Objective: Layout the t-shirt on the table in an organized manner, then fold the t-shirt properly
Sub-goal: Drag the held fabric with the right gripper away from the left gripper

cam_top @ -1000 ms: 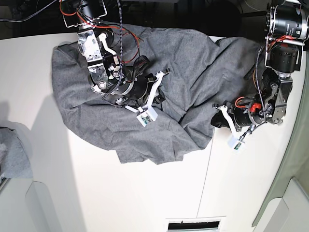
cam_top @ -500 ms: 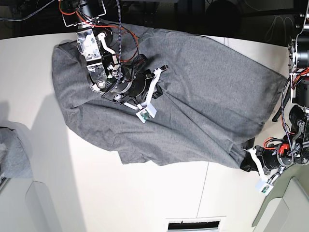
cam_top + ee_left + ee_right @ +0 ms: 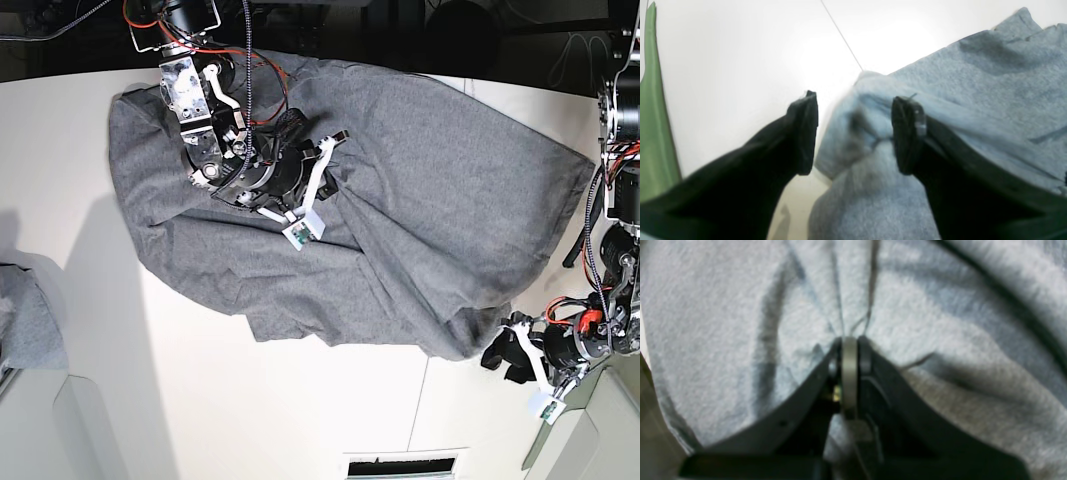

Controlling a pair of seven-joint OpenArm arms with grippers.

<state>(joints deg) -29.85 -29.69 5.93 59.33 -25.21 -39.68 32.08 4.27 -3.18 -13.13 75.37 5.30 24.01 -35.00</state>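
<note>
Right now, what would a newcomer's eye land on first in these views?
The big grey t-shirt sprawled in folds across the white table. Then the right pincer, shut on a pinch of the cloth in the shirt's middle, and the left pincer, open astride the bunched corner at the shirt's edge.

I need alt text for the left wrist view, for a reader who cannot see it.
The left gripper stands open, its two black fingers on either side of a bunched edge of the grey t-shirt. Behind lies the white table with a thin dark seam.
</note>
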